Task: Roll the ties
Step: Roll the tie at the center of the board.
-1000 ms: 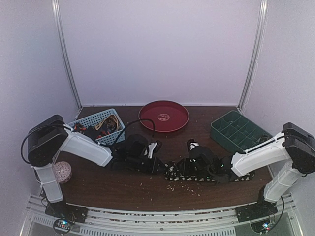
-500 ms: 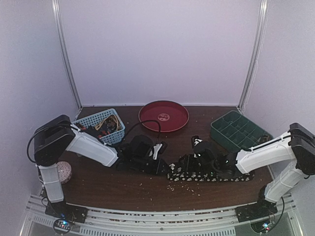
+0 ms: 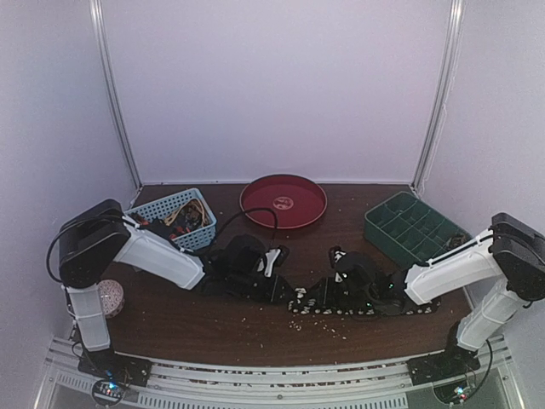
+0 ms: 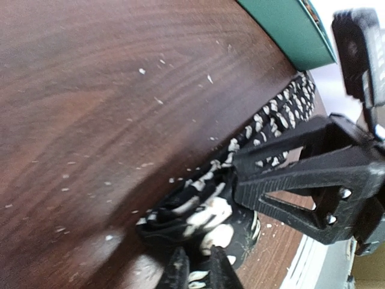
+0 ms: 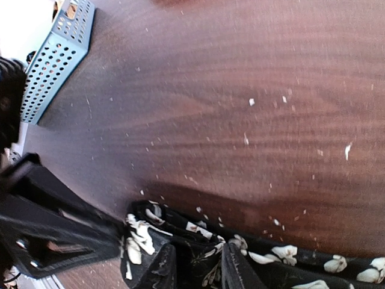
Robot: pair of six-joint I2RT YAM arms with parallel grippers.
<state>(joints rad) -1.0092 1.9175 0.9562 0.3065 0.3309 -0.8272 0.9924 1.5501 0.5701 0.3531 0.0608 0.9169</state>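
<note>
Here both grippers meet low over the middle front of the table (image 3: 187,328), on one end of the tie (image 4: 198,211). The left gripper (image 4: 198,276) is narrow. Its two dark fingers (image 4: 178,271) show at the bottom of the left wrist view with speckled cloth bunched between them. It seems to pinch the tie's folded end, though the frame edge cuts off the tips. The right gripper (image 5: 194,270) is narrow as well. Its fingers (image 5: 157,270) straddle a fold of the same cloth, dark with pale flower-like marks, just beside that end. In the right wrist view the left gripper's black frame reaches the bunched end from the left and touches it.

From that end the tie runs flat along the table toward the right, passing under the right arm (image 3: 443,273). Its far part lies near the green box (image 3: 387,243) but apart from it.

The left arm (image 3: 153,251) rises from its base at the near left corner. Its elbow is raised, and its white forearm slopes down and inward to a wrist held low over the wood. The right arm mirrors it from the near right corner, forearm sloping down to the left.

Other ties (image 3: 174,217) lie heaped in the blue basket (image 3: 145,213) at the far left, behind the left arm. A red tray (image 3: 302,211) sits at the back middle. A ball (image 3: 108,298) rests by the left arm's base. Crumbs (image 3: 319,322) are scattered just in front of the tie.
</note>
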